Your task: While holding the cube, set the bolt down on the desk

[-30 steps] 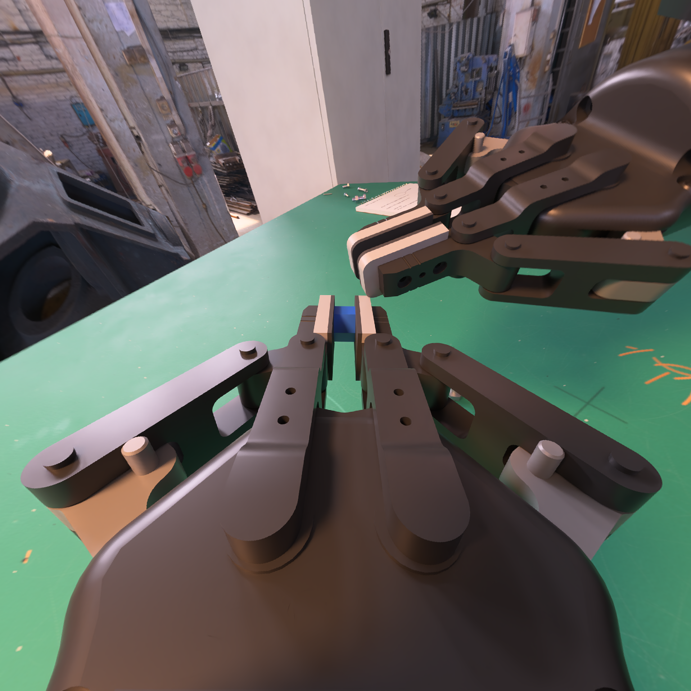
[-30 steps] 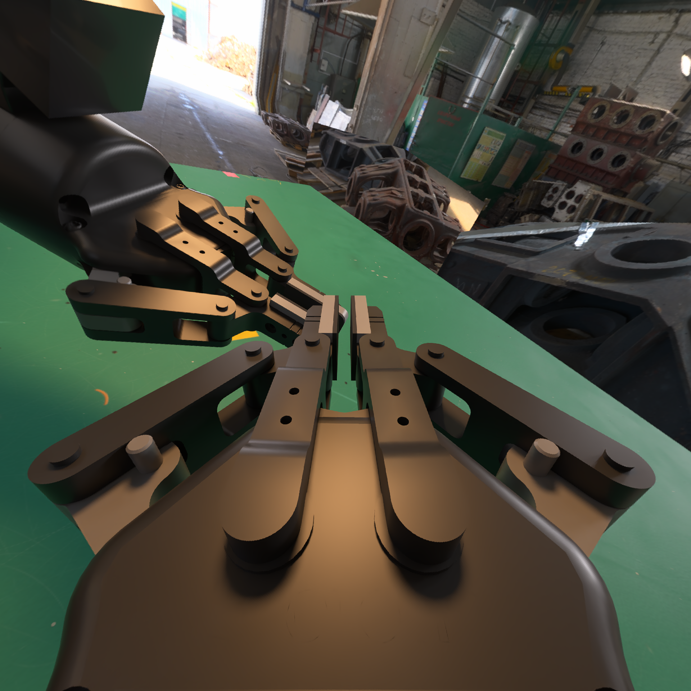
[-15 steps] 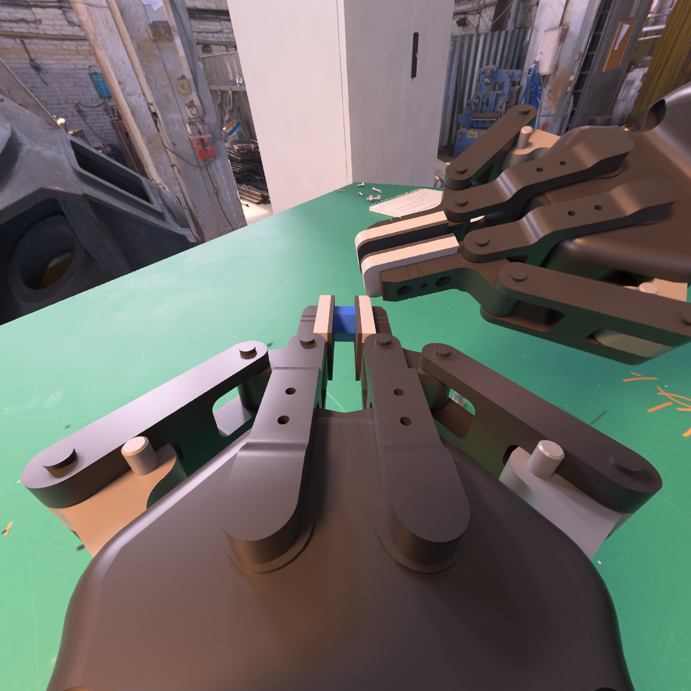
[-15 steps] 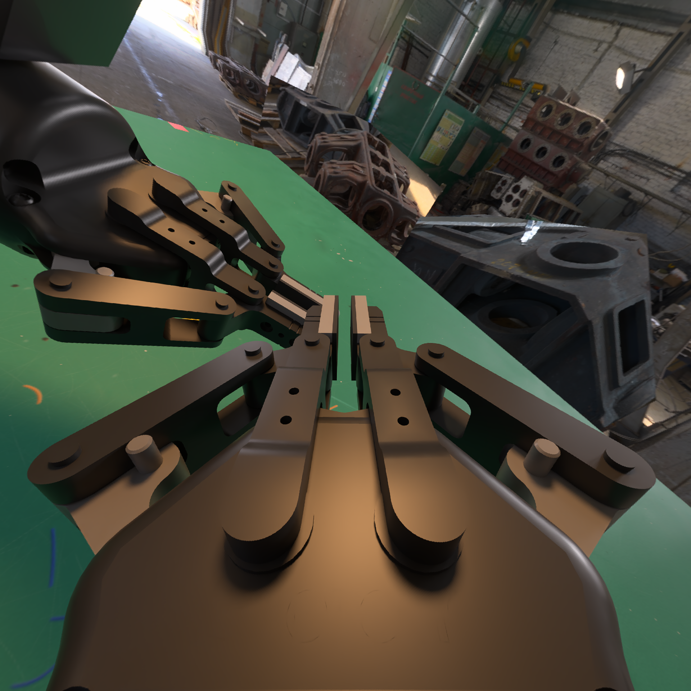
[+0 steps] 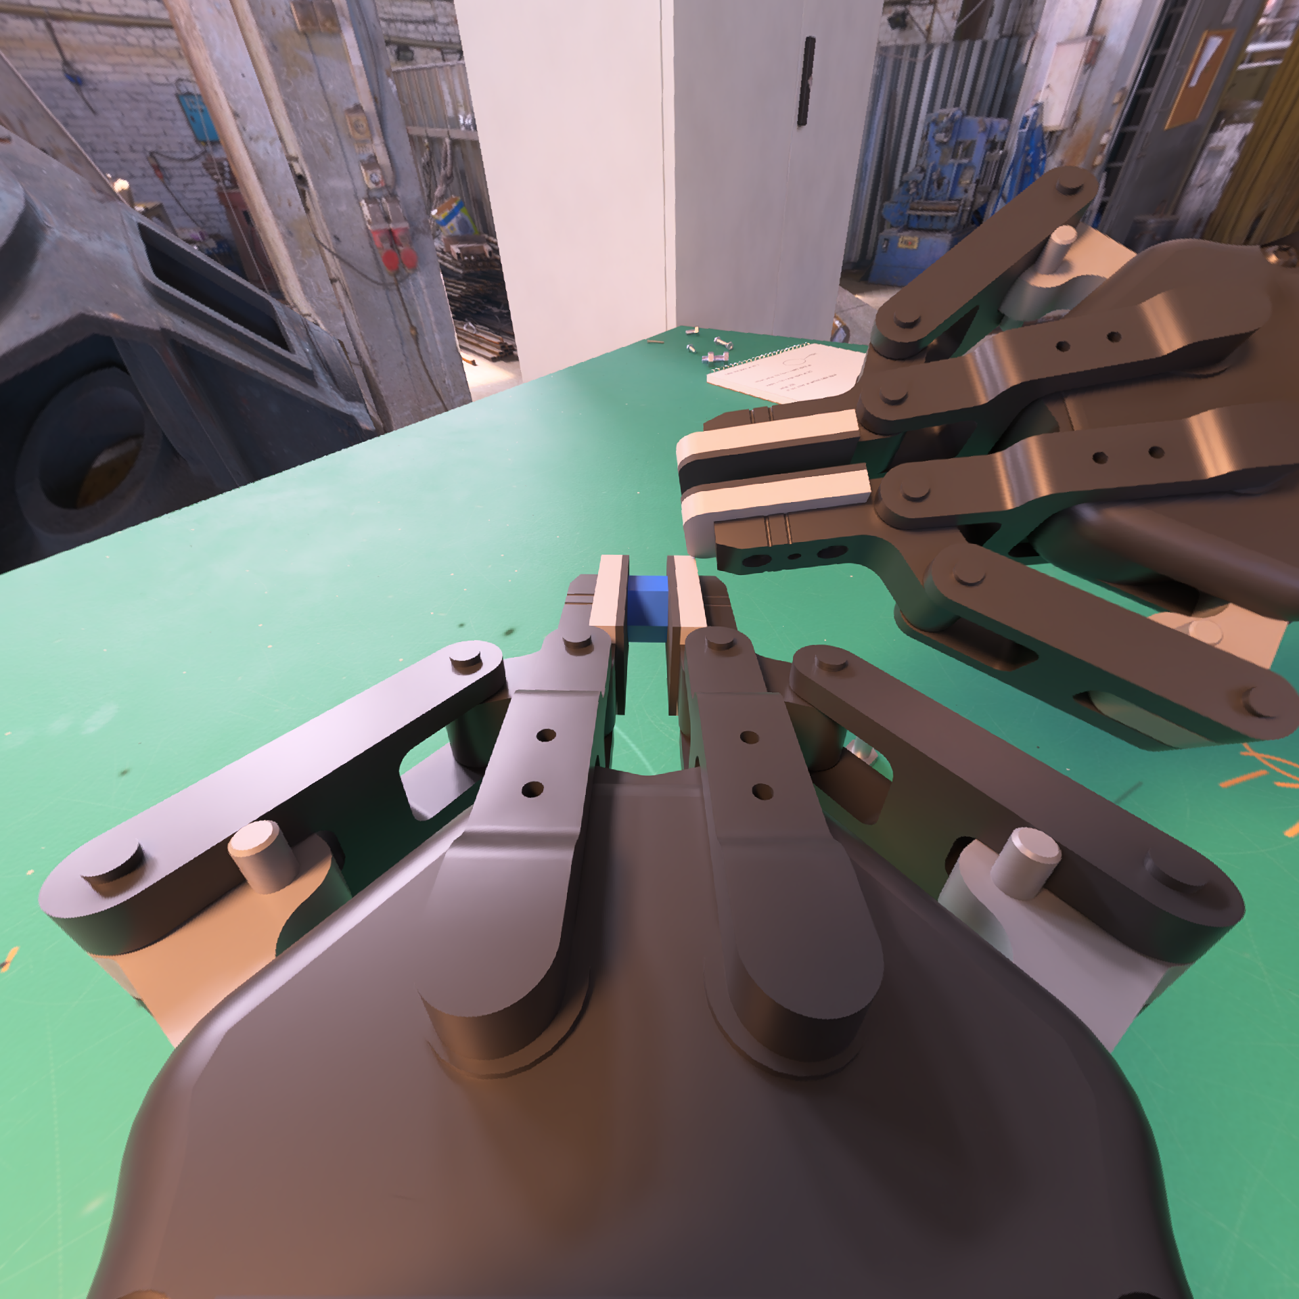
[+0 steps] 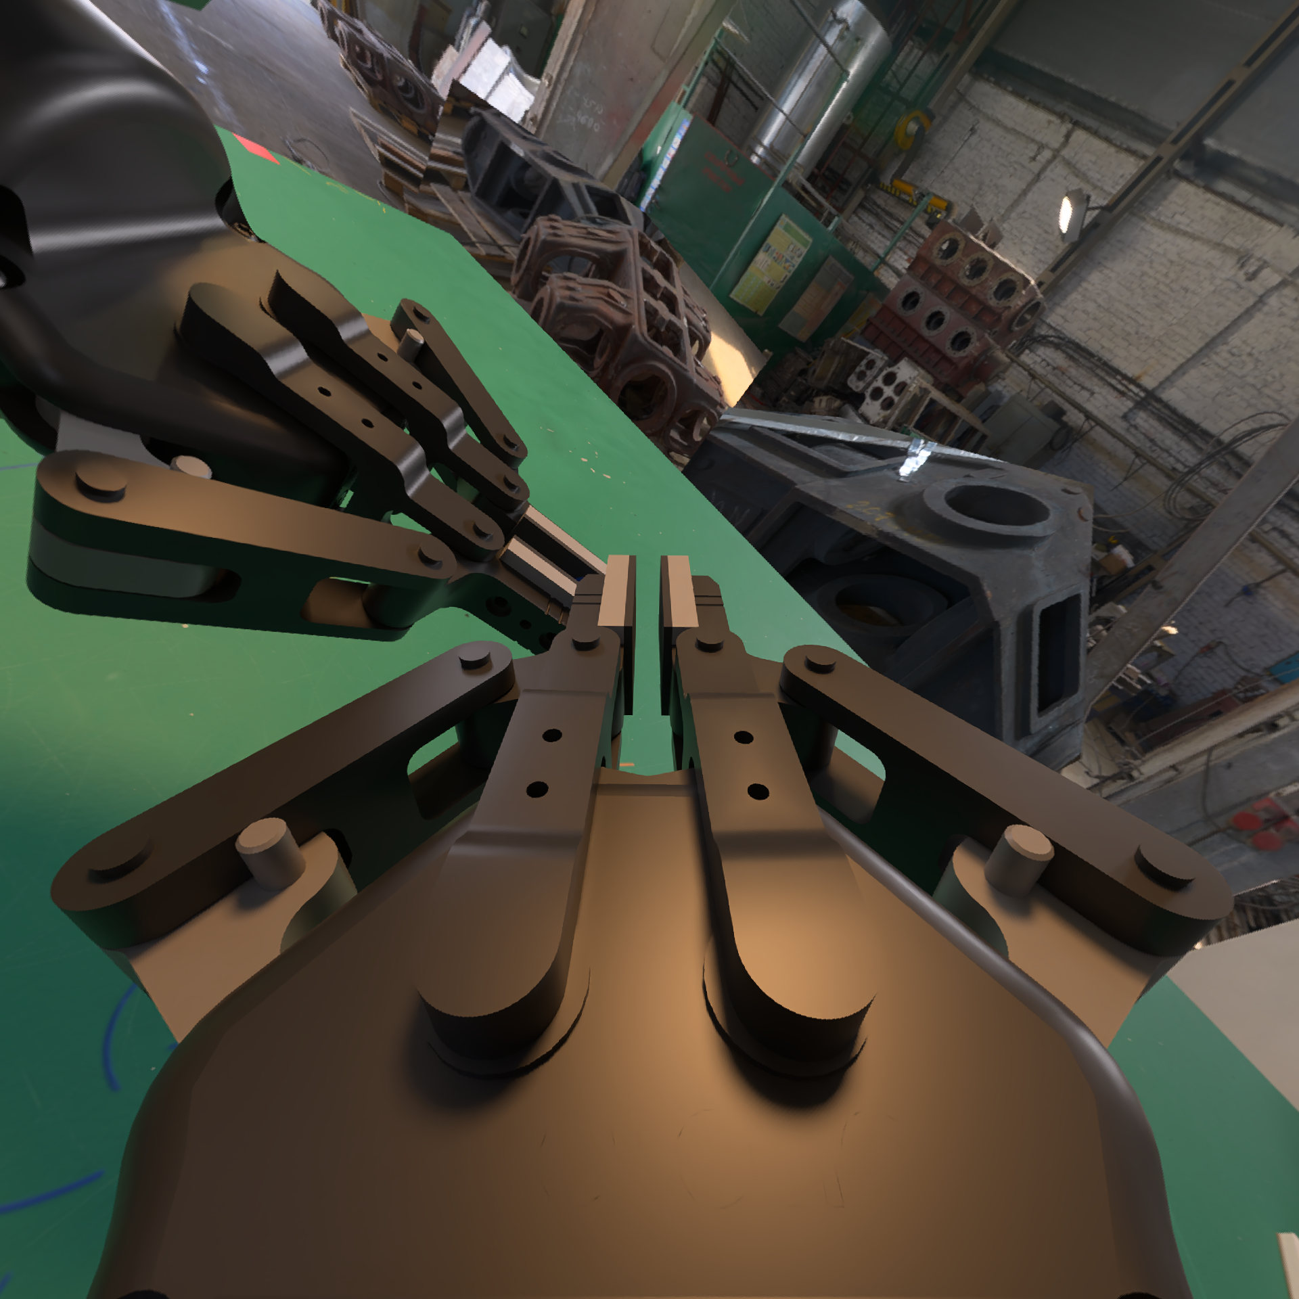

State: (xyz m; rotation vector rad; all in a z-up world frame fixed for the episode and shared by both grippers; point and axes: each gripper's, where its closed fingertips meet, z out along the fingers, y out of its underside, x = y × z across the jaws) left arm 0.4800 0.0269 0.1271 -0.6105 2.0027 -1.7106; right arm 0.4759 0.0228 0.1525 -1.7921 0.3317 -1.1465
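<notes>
- Left gripper (image 5: 647, 597) stays clamped on blue cube (image 5: 647, 606).
- Right gripper (image 6: 647, 592) narrow; bolt not visible, can't tell if held.
- Both tilted since a second ago, desk (image 5: 351, 562) placement unconfirmed.

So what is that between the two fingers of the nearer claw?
A small blue cube, clamped between the pale fingertips of the left gripper. The left wrist view shows it. No bolt shows in the right gripper.

- The cube (image 5: 647, 606) sits between the pads of the left gripper (image 5: 647, 597), above the desk (image 5: 337, 562);
- the right gripper (image 5: 692, 485) hangs just right of and beyond the cube;
- a spiral notepad (image 5: 787, 369) lies on the desk far beyond the cube, small bolts (image 5: 710, 349) just left of it.
</notes>
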